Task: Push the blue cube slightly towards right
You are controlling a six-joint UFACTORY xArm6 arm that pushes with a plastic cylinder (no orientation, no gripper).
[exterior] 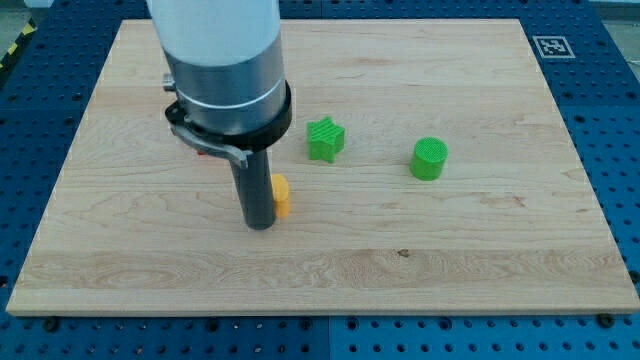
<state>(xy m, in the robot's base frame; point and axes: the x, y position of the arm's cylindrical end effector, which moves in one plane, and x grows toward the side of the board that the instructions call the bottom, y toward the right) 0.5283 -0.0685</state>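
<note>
No blue cube shows in the camera view; the arm's wide body may hide it. My tip point(259, 224) rests on the wooden board point(480, 270) left of centre. A small yellow-orange block point(282, 196) sits right against the rod's right side, partly hidden by it. A sliver of red point(203, 152) peeks out under the arm's collar at its left; its shape cannot be made out. A green star-shaped block point(324, 139) lies up and to the right of my tip. A green cylinder point(429, 158) lies farther right.
The arm's grey and white body point(222, 60) covers the board's upper left. A fiducial marker point(551, 45) sits at the board's top right corner. Blue perforated table surface point(610, 120) surrounds the board.
</note>
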